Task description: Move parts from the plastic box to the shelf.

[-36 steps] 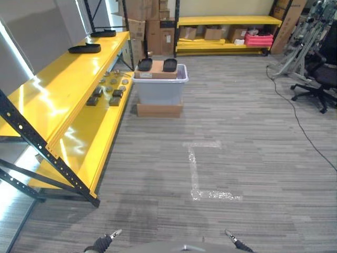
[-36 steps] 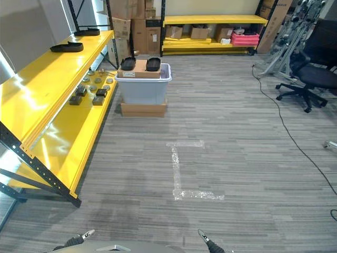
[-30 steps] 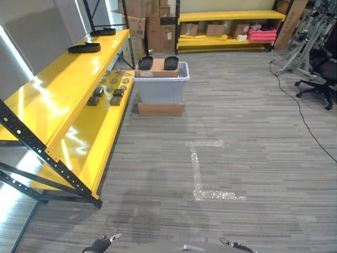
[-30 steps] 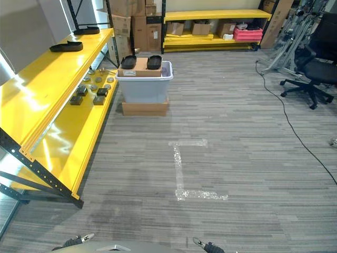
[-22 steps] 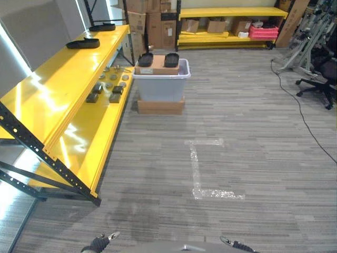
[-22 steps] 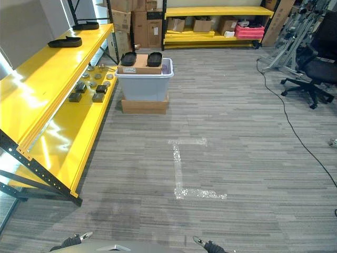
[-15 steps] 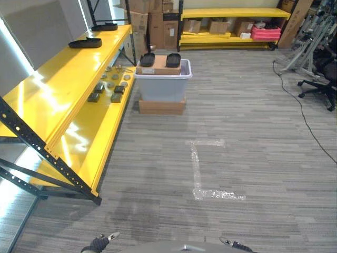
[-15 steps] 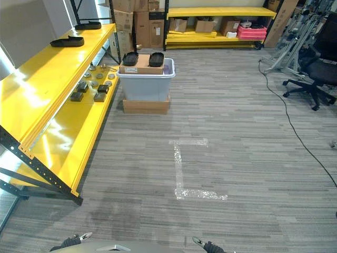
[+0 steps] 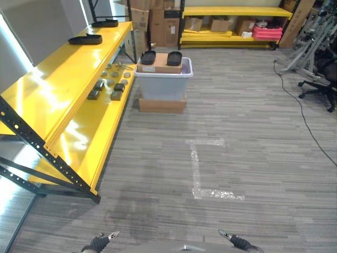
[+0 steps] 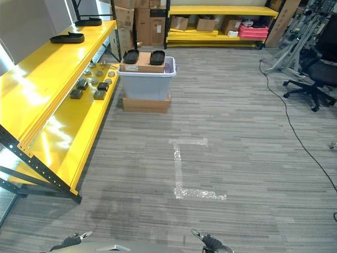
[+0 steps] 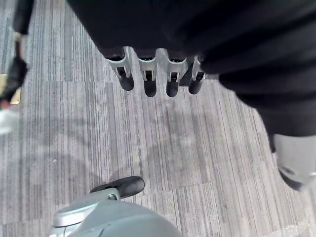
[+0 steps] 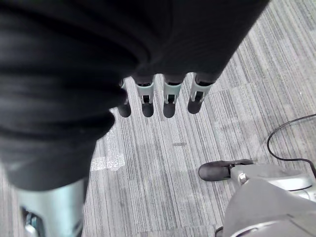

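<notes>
Left eye view: a translucent grey plastic box (image 9: 161, 84) stands on a flat brown cardboard base (image 9: 161, 106) on the grey striped carpet floor (image 9: 247, 137), just beside the long yellow metal shelf (image 9: 58, 89) with black struts.

One brown cardboard carton (image 9: 160, 62) lies across the box's top and carries two black oval trays (image 9: 148, 57). Two more black oval trays (image 9: 85, 39) sit on the shelf's upper level. On the lower level lie four dark square parts (image 9: 116, 95) and several small round grey parts (image 9: 115, 74), too small to count. A square C of white tape (image 9: 197, 171) marks the floor. The left hand (image 11: 148, 76) and right hand (image 12: 165, 96) hang low over the carpet, well apart from the box, fingers straight and empty.
</notes>
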Available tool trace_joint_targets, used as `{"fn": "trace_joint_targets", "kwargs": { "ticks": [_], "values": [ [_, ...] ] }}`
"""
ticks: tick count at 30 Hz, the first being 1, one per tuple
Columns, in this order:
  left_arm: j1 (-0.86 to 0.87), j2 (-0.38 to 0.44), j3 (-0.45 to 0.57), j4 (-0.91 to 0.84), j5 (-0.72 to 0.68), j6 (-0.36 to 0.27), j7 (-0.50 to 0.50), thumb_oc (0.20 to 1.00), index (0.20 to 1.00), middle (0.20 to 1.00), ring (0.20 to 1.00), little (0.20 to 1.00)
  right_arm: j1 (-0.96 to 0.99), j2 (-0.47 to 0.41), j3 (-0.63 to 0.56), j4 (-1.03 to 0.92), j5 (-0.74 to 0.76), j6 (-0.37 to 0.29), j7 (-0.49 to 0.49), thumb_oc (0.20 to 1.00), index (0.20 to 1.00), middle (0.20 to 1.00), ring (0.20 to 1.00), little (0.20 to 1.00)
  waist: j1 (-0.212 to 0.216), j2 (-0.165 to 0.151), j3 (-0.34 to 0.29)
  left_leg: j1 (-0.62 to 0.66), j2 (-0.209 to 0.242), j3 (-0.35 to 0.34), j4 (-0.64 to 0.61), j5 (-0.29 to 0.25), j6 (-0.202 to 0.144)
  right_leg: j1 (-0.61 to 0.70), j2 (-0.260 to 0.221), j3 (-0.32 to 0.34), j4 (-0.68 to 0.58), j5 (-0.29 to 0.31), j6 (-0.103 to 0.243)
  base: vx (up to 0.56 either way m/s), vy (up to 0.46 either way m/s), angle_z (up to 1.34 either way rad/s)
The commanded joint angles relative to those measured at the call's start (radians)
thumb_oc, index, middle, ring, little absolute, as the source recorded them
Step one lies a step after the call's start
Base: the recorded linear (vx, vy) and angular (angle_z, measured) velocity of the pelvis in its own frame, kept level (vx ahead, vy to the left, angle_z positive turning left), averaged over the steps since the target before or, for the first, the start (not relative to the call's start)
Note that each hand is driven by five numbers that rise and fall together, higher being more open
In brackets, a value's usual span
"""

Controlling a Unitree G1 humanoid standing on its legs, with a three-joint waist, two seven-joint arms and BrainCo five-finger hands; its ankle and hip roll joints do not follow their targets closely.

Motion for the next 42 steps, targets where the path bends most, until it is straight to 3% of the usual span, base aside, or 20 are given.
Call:
{"fn": "trace_joint_targets", "kwargs": {
  "ticks": [1, 15, 22, 27, 30, 32, 34, 35, 37, 38, 42],
  "values": [
    [-0.061, -0.006, -0.006, 0.052, 0.012, -0.016, 0.009, 1.000, 1.000, 1.000, 1.000, 1.000, -0.050, 0.011, 0.067, 0.093, -0.102, 0.001, -0.015, 1.000, 1.000, 1.000, 1.000, 1.000, 0.017, -0.022, -0.027, 0.020, 0.037, -0.009, -0.008, -0.054, -0.053, -0.011, -0.121, 0.001, 0.019, 0.015, 0.126, 0.00, -0.041, 0.00],
    [-0.055, 0.013, 0.009, 0.048, 0.015, -0.014, -0.002, 1.000, 1.000, 1.000, 1.000, 1.000, -0.012, -0.039, 0.076, 0.113, -0.200, 0.011, -0.016, 1.000, 1.000, 1.000, 1.000, 1.000, 0.010, -0.022, -0.014, 0.023, 0.058, -0.021, -0.008, -0.046, -0.069, 0.008, -0.097, -0.009, 0.006, 0.004, 0.112, 0.00, -0.038, 0.00],
    [-0.061, 0.018, 0.014, 0.051, 0.015, -0.014, -0.005, 1.000, 1.000, 1.000, 1.000, 1.000, -0.019, -0.047, 0.065, 0.125, -0.203, 0.016, -0.007, 1.000, 1.000, 1.000, 1.000, 1.000, 0.012, -0.021, -0.005, 0.006, 0.045, -0.025, 0.012, -0.054, -0.062, -0.001, -0.108, -0.009, 0.010, 0.007, 0.119, 0.00, 0.033, 0.01],
    [-0.095, 0.001, -0.012, 0.034, -0.007, -0.012, -0.007, 1.000, 1.000, 1.000, 1.000, 1.000, -0.056, -0.048, 0.079, 0.099, -0.206, 0.013, -0.018, 1.000, 1.000, 1.000, 1.000, 1.000, 0.010, -0.014, 0.036, -0.050, 0.020, -0.039, 0.058, -0.067, -0.030, -0.123, -0.132, 0.023, 0.197, -0.008, 0.139, -0.06, 0.137, 0.01],
    [-0.112, 0.002, -0.029, 0.033, -0.001, -0.014, -0.005, 1.000, 1.000, 1.000, 1.000, 1.000, -0.078, -0.028, 0.081, 0.039, -0.167, -0.004, -0.032, 1.000, 1.000, 1.000, 1.000, 1.000, -0.009, -0.011, 0.071, -0.036, 0.015, -0.035, 0.059, -0.074, -0.005, -0.203, -0.133, 0.072, 0.361, 0.047, 0.159, 0.00, 0.149, 0.06],
    [-0.121, 0.008, -0.026, 0.030, -0.008, -0.013, -0.002, 1.000, 1.000, 1.000, 1.000, 1.000, -0.087, -0.013, 0.095, 0.020, -0.158, -0.008, -0.035, 1.000, 1.000, 1.000, 1.000, 1.000, -0.013, 0.000, 0.085, -0.022, 0.028, -0.027, 0.046, -0.073, -0.002, -0.256, -0.120, 0.070, 0.433, 0.049, 0.159, 0.07, 0.098, -0.06],
    [-0.127, 0.011, -0.024, 0.029, -0.015, -0.010, -0.003, 1.000, 1.000, 1.000, 1.000, 1.000, -0.094, -0.008, 0.106, 0.010, -0.159, -0.011, -0.035, 1.000, 1.000, 1.000, 1.000, 1.000, -0.014, 0.001, 0.089, -0.006, 0.033, -0.022, 0.029, -0.071, -0.004, -0.277, -0.113, 0.051, 0.430, 0.043, 0.156, 0.13, 0.023, -0.16],
    [-0.142, 0.023, -0.019, 0.028, -0.027, -0.008, -0.002, 1.000, 1.000, 1.000, 1.000, 1.000, -0.100, -0.005, 0.130, -0.019, -0.161, -0.018, -0.035, 1.000, 1.000, 1.000, 1.000, 1.000, -0.024, -0.008, 0.090, 0.015, 0.030, -0.019, 0.001, -0.071, -0.011, -0.297, -0.081, 0.039, 0.344, 0.037, 0.141, 0.13, -0.026, -0.13],
    [-0.155, 0.030, -0.016, 0.034, -0.033, -0.008, -0.002, 1.000, 1.000, 1.000, 1.000, 1.000, -0.105, -0.006, 0.136, -0.023, -0.160, -0.020, -0.039, 1.000, 1.000, 1.000, 1.000, 1.000, -0.028, -0.013, 0.094, 0.026, 0.029, -0.018, -0.006, -0.076, -0.014, -0.294, -0.074, 0.026, 0.282, 0.051, 0.135, 0.20, -0.082, -0.05],
    [-0.181, 0.032, -0.023, 0.037, -0.040, -0.006, 0.000, 1.000, 1.000, 1.000, 1.000, 1.000, -0.114, -0.014, 0.140, -0.023, -0.159, -0.021, -0.046, 1.000, 1.000, 1.000, 1.000, 1.000, -0.049, -0.017, 0.094, 0.037, 0.030, -0.028, -0.008, -0.089, -0.022, -0.329, -0.058, 0.035, 0.198, 0.082, 0.129, 0.22, -0.111, -0.07],
    [-0.191, 0.020, -0.021, 0.043, -0.044, -0.008, -0.012, 1.000, 1.000, 1.000, 1.000, 1.000, -0.085, -0.025, 0.131, 0.021, -0.165, -0.013, -0.033, 1.000, 1.000, 1.000, 1.000, 1.000, -0.069, -0.018, 0.057, 0.085, 0.061, -0.044, 0.005, -0.126, -0.052, -0.281, -0.027, 0.077, 0.129, 0.085, 0.111, 0.35, -0.219, 0.20]
  ]
}}
